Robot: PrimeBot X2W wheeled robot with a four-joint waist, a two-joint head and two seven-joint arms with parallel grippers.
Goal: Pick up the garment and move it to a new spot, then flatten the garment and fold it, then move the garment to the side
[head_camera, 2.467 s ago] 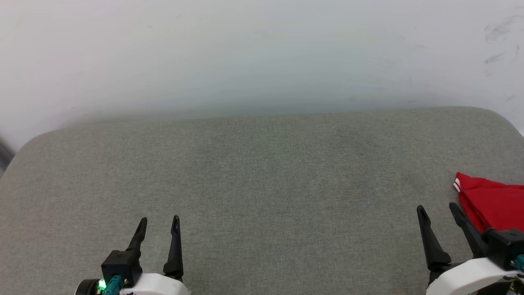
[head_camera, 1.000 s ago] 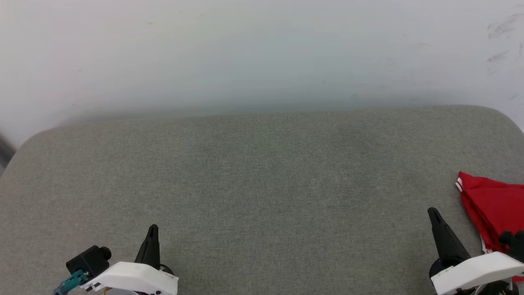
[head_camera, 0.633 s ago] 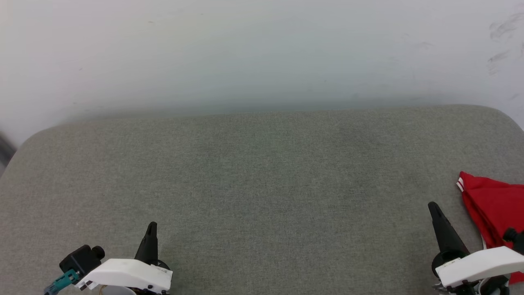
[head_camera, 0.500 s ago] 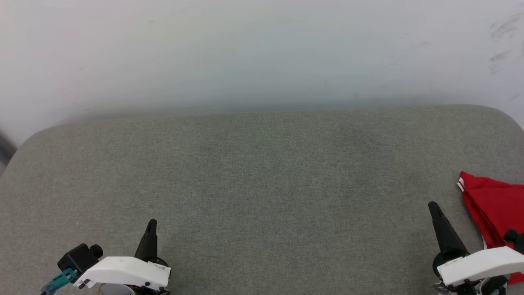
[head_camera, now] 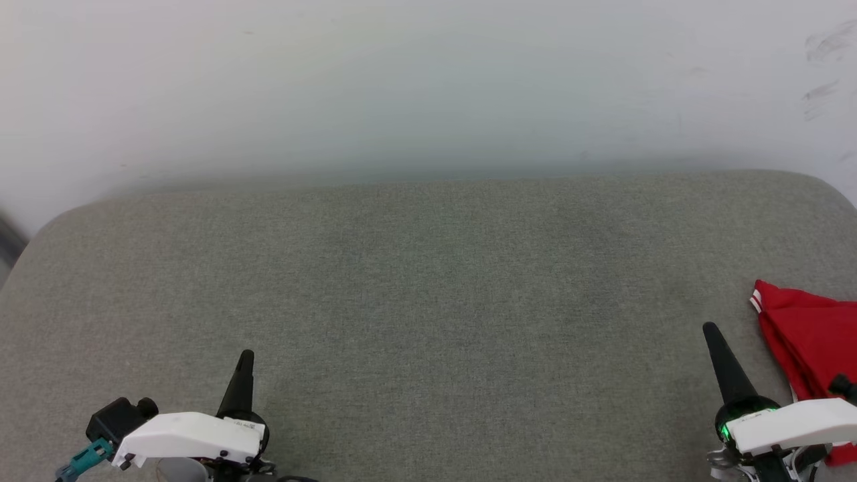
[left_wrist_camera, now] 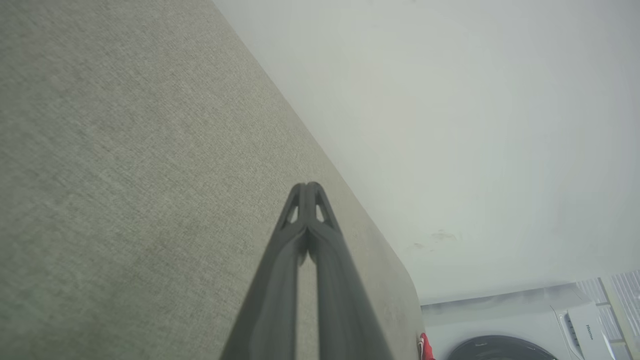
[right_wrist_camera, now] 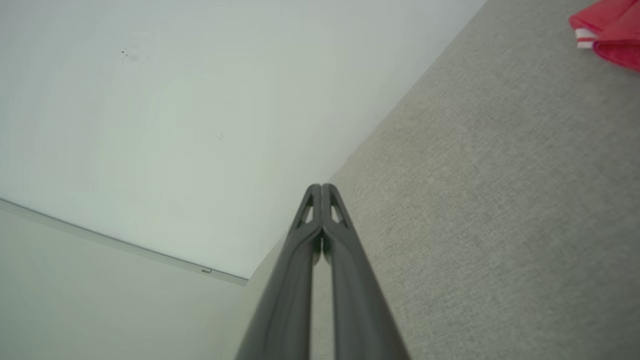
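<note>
Jaws pressed together with nothing between them, the left gripper (head_camera: 245,358) sits at the lower left of the head view and the right gripper (head_camera: 708,329) at the lower right, both over the grey cushion (head_camera: 428,301). The garment (head_camera: 810,341) lies on the cushion at the right edge of the frame, just beside the right gripper.

Only one brand is legible: "Hisense", in dark print on the pale control panel (left_wrist_camera: 589,326) of a white washing machine (left_wrist_camera: 500,315). It's in the lower right corner of the left wrist view, w/ the word running tilted along the panel. A small sticker (head_camera: 236,422) sits on a white wrist shell (head_camera: 181,432), lower left of the head view; its print is too small to read.
</note>
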